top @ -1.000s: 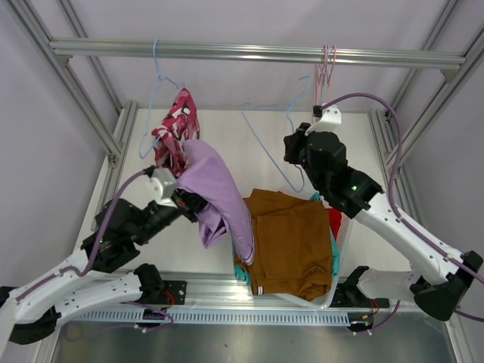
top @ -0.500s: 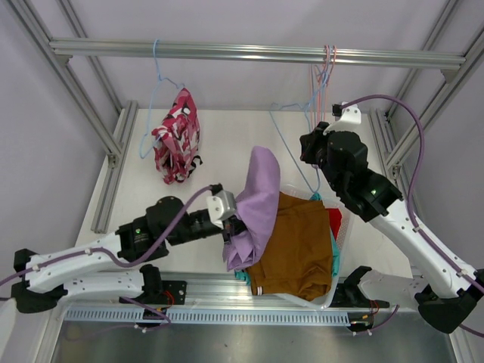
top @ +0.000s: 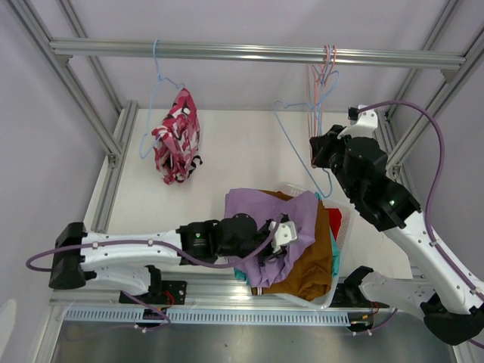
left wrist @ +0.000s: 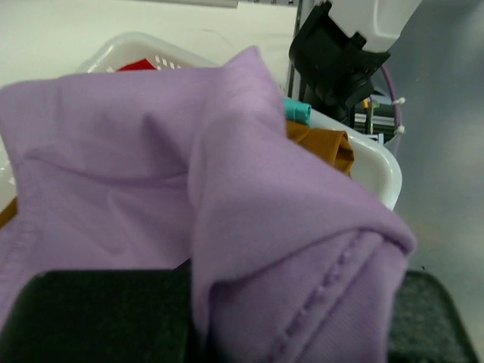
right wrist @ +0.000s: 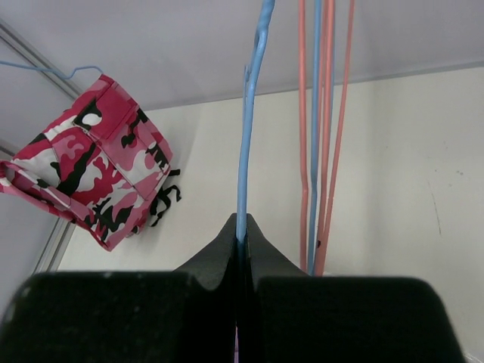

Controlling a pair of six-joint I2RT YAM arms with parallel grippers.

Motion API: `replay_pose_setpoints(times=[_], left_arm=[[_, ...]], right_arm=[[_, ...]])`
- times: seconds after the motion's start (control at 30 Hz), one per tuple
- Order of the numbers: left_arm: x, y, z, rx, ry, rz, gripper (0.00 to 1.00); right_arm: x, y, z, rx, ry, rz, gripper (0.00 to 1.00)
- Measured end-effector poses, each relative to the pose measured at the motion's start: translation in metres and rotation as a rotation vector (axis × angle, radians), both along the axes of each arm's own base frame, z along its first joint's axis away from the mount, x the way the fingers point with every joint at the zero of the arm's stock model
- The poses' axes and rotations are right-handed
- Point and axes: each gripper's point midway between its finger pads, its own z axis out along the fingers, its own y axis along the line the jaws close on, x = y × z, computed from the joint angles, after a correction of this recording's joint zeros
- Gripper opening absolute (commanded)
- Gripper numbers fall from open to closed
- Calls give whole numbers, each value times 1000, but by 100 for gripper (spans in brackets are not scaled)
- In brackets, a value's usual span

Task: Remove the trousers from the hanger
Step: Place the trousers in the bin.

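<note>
**Operator:** What did each end effector hold?

**Technician:** The left end effector (top: 281,236) was clamped on the lilac soft cloth trousers (left wrist: 151,174). The fabric was bunched in thick folds with a stitched seam showing. The right end effector (right wrist: 240,231) was pinched narrow on the thin blue wire hanger (right wrist: 253,113), which carried no cloth. It sat beside the pink wire hangers (right wrist: 327,136) under the aluminium rail (top: 257,51), above the far right corner of the white worktop (top: 242,151).

**Operator:** Where did the lilac trousers lie?

**Technician:** They lay over the white slotted plastic basket (left wrist: 374,162) at the near right edge, draped on the rust-brown cloth trousers (top: 314,265). Teal cloth (left wrist: 296,111) and red cloth (left wrist: 140,66) showed beneath.

**Operator:** What did the coming move turn on?

**Technician:** The basket lay directly below the left end effector, so opening it would probably drop the cloth in. The pink-white-black camouflage print trousers (top: 178,136) hung on a pale blue wire hanger (top: 156,76) over the far left corner, with the long axis pointing downward. That pair was well apart from both end effectors. The left arm was judged to be on the nearer side.
</note>
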Motion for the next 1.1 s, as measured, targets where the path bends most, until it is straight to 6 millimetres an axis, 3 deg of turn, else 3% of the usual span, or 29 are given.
replay_pose_setpoints(times=[0.1, 0.13, 0.2, 0.23, 0.3, 0.43, 0.67, 0.83, 0.97, 1.1], left_arm=[[0, -8, -18, 42, -5, 23, 1], [1, -10, -23, 56, -10, 32, 8], [-1, -17, -35, 81, -19, 44, 43], [-1, -20, -39, 92, -27, 46, 75], [-5, -27, -50, 125, -30, 55, 99], [-19, -33, -58, 155, -55, 38, 99], [-50, -31, -42, 131, -70, -36, 99], [-67, -21, -6, 48, -68, -93, 100], [-80, -7, 37, -68, -35, -158, 99], [-74, 0, 74, -180, -40, -117, 99]], right_arm=[[-6, -7, 5, 2, -12, -3, 0], [-7, -9, 7, 4, -15, -4, 0], [-11, -13, 9, 7, -21, -3, 0], [-13, -15, 11, 10, -25, -4, 0], [-16, -19, 15, 17, -35, -7, 0], [-22, -27, 18, 22, -41, -14, 0], [-25, -36, 15, 7, -22, -26, 0], [-29, -37, 19, 9, -19, -18, 0], [-32, -37, 22, 19, -23, -11, 0], [-34, -37, 24, 21, -24, -4, 0]])
